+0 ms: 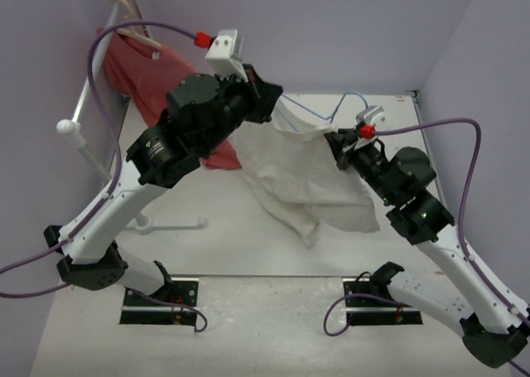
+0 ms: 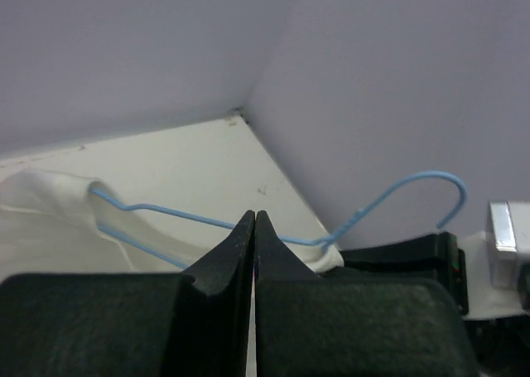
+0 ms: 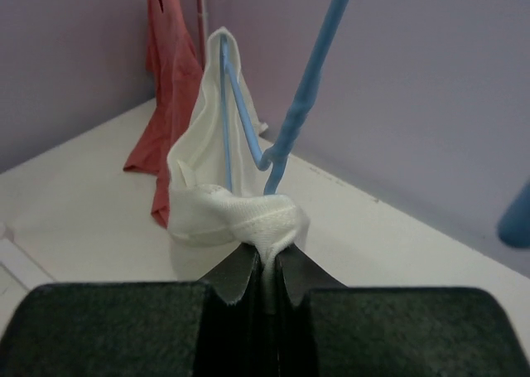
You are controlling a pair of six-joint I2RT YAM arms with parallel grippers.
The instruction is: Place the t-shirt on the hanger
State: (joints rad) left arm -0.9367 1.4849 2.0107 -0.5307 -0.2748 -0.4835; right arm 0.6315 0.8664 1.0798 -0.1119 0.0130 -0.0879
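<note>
The cream t-shirt (image 1: pixel 306 178) hangs in the air between my two grippers, its lower part crumpled on the table. The light-blue wire hanger (image 1: pixel 346 94) is partly inside it, hook sticking out at the right. My left gripper (image 1: pixel 272 105) is at the shirt's left top. In the left wrist view its jaws (image 2: pixel 254 215) are shut, and the hanger (image 2: pixel 414 178) runs just behind the tips into the shirt (image 2: pixel 50 195). My right gripper (image 1: pixel 335 141) is shut on the shirt's collar (image 3: pixel 240 215), right under the hanger's neck (image 3: pixel 310 70).
A red t-shirt (image 1: pixel 153 74) hangs on a pale wooden hanger (image 1: pixel 124 4) from a white rack (image 1: pixel 83 103) at the back left; its base (image 1: pixel 174 224) lies on the table. It also shows in the right wrist view (image 3: pixel 170 54). Lavender walls close in the back and sides.
</note>
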